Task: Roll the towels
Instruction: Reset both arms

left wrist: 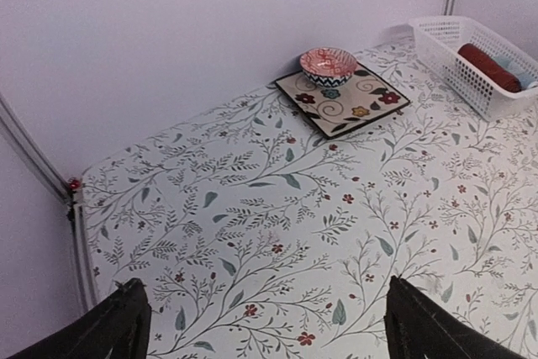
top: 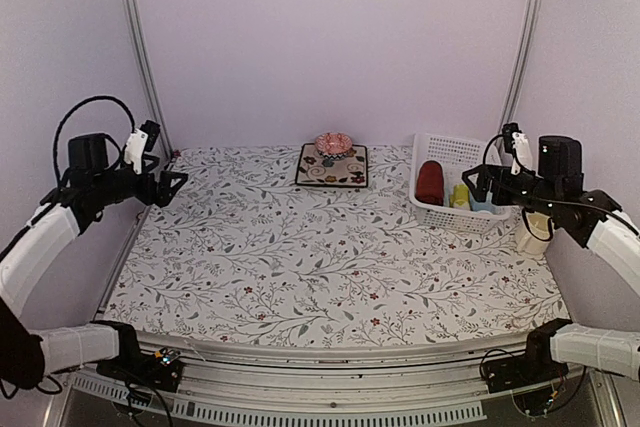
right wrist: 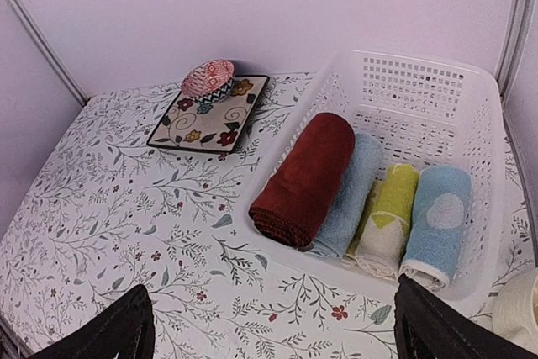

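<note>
My two arms share one look: the left arm (top: 35, 247), at the left edge of the overhead frame, and the right arm (top: 618, 243), at the right edge, have smooth white shells on their long links. Their joints, wrist blocks and bases (top: 140, 369) are matte black. A thin black cable (top: 85, 104) arcs at upper left. In both wrist views my fingers (left wrist: 118, 327) are black, angular wedges in the bottom corners.

The floral-covered table (top: 300, 277) bears a square patterned mat (top: 332, 169), a white basket (top: 445, 147) and a cream cup (top: 533, 234).
</note>
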Motion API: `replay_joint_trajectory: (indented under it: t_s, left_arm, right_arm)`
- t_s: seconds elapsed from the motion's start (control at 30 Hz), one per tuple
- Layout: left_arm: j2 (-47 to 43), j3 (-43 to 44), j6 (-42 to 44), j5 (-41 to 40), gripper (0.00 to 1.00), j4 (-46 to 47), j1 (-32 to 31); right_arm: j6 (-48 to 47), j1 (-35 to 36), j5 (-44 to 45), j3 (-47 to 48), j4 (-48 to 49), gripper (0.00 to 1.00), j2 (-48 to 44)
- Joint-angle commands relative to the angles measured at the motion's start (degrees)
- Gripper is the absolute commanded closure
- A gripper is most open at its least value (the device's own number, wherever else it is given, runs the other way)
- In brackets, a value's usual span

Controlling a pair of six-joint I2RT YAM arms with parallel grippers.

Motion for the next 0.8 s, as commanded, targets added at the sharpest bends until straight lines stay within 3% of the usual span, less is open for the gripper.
replay_joint_trajectory:
  t_s: [0.0,0.17,0.27,0.57,0.77]
  left_arm:
    - [-13.99,-9.28,3.98,-7.92,0.03,6.18,0.59]
    - [-31.75,-21.27,6.51,-4.19,0.03,7.20,0.68]
    - [-37.43,-23.63,5.35,-1.61,0.03,5.44,0.73]
    - [-31.92,-21.95,4.27,-2.30,0.03,2.85,1.12]
    - [-34.57,-23.15,4.30,-1.90,0.03,3.55,1.18]
  right_arm:
    - [-2.59,4.27,1.61,-5.73,6.76,0.01,-5.94]
    - [-3.03,11.78,5.19,-8.11,6.95,0.01,-9.16]
    - [-2.56,14.38,5.15,-8.48,6.83,0.01,-9.61]
    - [-3.41,15.77,4.64,-17.07,15.01,0.01,-12.72]
    - [-3.88,16.25,4.49,-19.69,16.44,0.01,-17.76]
